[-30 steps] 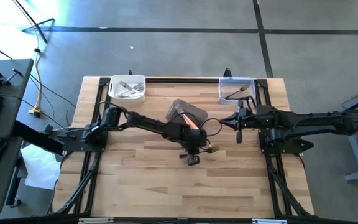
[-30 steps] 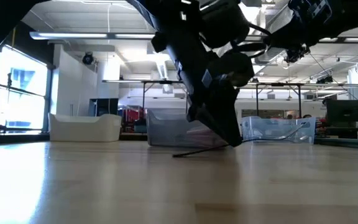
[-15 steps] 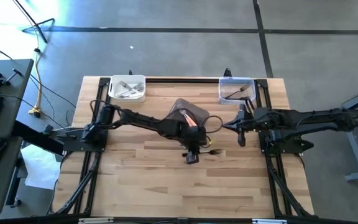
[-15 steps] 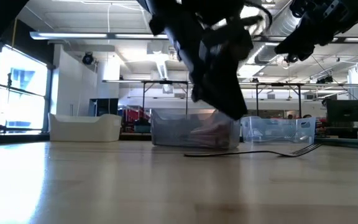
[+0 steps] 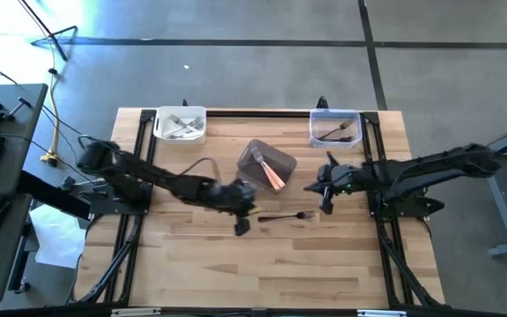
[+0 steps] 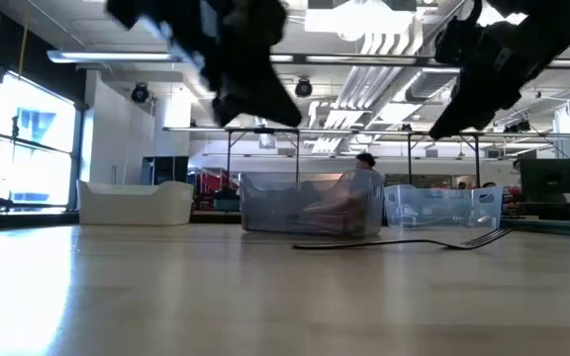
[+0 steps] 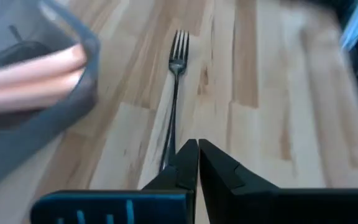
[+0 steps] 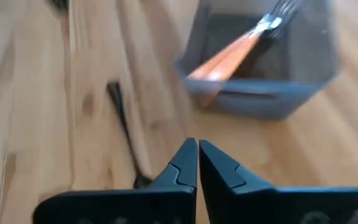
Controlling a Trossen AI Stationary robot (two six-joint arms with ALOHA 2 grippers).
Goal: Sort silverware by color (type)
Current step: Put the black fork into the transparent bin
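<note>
Left gripper [image 5: 241, 227] is pressed together and empty, now pulled back toward the table's left side, off the dark-handled fork [image 5: 285, 215] it held 1 s ago. That fork lies flat mid-table, tines toward the right edge, just beside the grey centre tub [image 5: 266, 164] holding orange-handled forks [image 5: 274, 176]. Right gripper [image 5: 326, 207], fingers together, has come down and hangs near the tines. White tub [image 5: 180, 125] and clear tub [image 5: 334, 129] sit at the far corners, unchanged.
</note>
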